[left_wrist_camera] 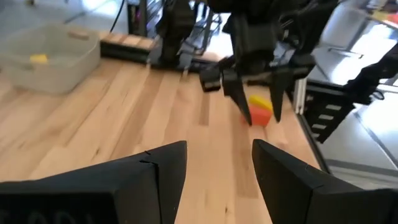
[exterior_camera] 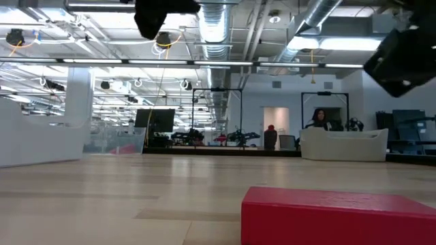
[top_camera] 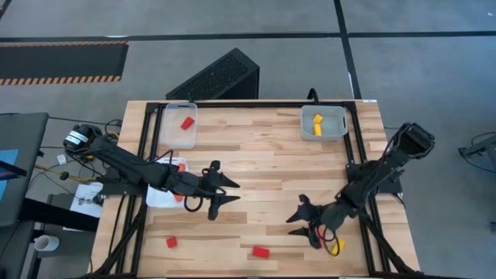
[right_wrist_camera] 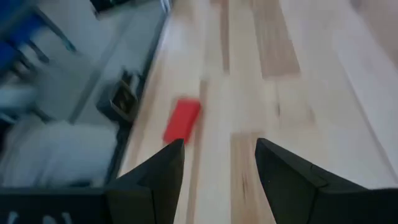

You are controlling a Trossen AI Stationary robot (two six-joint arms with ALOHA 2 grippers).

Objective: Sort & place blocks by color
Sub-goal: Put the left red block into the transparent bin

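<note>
My left gripper point(top_camera: 225, 191) is open and empty over the middle of the table, its fingers pointing toward the table's right; its own view shows it open too point(left_wrist_camera: 217, 168). My right gripper point(top_camera: 298, 211) is open and empty, pointing toward the table's left point(right_wrist_camera: 219, 168). Two red blocks point(top_camera: 171, 242) point(top_camera: 260, 251) lie flat on the wood near the near edge; one shows ahead of the right fingers point(right_wrist_camera: 182, 120). A yellow and an orange block point(top_camera: 335, 246) lie under the right arm and show in the left wrist view point(left_wrist_camera: 260, 109).
A clear tray point(top_camera: 179, 126) at the far left holds a red block point(top_camera: 187, 122). A grey tray point(top_camera: 324, 122) at the far right holds yellow blocks point(top_camera: 317, 124). A third tray point(top_camera: 164, 194) with red and orange pieces lies under the left arm. A red block fills the low view's foreground point(exterior_camera: 334, 214).
</note>
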